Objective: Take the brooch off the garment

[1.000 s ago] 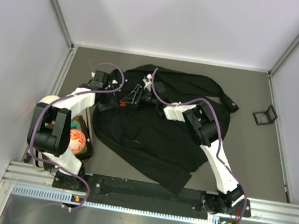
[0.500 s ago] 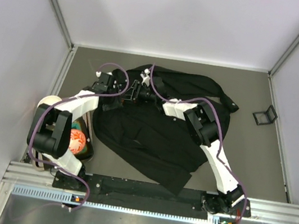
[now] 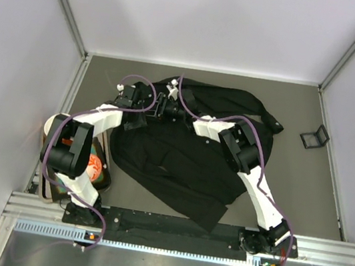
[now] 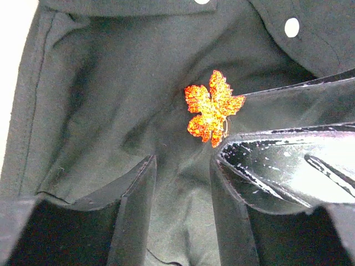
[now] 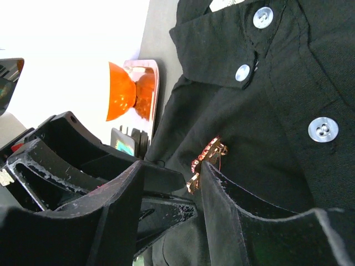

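The garment [image 3: 187,155], a black buttoned shirt, lies spread on the table. The brooch [image 4: 213,108], a small red-orange maple leaf, is pinned to it below the collar. In the top view the grippers hide it. My left gripper [image 4: 183,160] is open just short of the brooch, with only bare fabric between its fingers. My right gripper [image 5: 169,169] is open too. One of its fingertips [image 5: 208,169] touches the edge of the brooch [image 5: 206,158], seen side-on. The two grippers [image 3: 155,106] meet nose to nose at the collar.
An orange disc [image 3: 93,168] sits in a tray [image 5: 148,72] left of the shirt, beside my left arm. A small black stand [image 3: 315,136] is at the far right. Pale buttons [image 5: 323,129] run along the placket. Walls close in the table on three sides.
My left gripper has swung right to the collar and now faces the right gripper. The right gripper has edged slightly left and away from me. The shirt has not moved.
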`<state>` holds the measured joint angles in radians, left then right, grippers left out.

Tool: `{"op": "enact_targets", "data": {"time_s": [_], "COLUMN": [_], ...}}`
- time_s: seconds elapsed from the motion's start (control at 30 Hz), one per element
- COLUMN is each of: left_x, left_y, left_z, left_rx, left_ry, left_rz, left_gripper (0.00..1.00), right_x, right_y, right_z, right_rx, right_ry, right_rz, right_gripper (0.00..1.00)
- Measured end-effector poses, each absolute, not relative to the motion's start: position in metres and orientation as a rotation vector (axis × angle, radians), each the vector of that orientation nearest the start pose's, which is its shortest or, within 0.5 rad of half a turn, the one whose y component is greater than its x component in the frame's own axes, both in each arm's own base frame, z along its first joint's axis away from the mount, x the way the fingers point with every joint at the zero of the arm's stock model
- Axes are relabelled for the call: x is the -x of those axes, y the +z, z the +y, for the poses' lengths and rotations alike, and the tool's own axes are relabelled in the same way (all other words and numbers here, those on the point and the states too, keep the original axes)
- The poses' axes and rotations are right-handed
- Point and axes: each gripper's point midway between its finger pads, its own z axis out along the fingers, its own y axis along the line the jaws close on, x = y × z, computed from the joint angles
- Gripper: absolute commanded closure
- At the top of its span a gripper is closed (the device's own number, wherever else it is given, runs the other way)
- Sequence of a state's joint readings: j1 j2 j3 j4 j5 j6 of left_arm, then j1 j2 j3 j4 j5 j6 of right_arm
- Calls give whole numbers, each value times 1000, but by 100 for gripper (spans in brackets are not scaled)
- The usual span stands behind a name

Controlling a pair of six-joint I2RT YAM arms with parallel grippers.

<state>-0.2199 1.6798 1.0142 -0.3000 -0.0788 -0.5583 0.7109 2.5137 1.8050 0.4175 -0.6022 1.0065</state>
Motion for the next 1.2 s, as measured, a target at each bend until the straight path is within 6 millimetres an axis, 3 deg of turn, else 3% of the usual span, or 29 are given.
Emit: {"op": "enact_targets", "data": {"time_s": [0.37,0.57,0.73,1.0,1.2], "left_x": [-387,-389,-392,-392,-389], "left_y": [41,41,42,41,39], "left_z": [-89,-89,-90,-92,-94], "left_rx": [481,496,499,513,522], "left_ry": [-170,-170,-175,-193,-212], "left_rz": [2496,2485,2476,2481,2492], "left_gripper": [59,71,73,40,34], "right_x": [-407,-406,-407,-412,-415], "right_y": [81,81,81,80,76], "right_z": [518,518,518,516,515], "right_rx": [157,157,157,141,128], "right_ry": [1655,1661,1660,1649,1641], "right_rz": [2193,2194,2194,2193,2197], "right_gripper": [54,54,54,54,54]}}
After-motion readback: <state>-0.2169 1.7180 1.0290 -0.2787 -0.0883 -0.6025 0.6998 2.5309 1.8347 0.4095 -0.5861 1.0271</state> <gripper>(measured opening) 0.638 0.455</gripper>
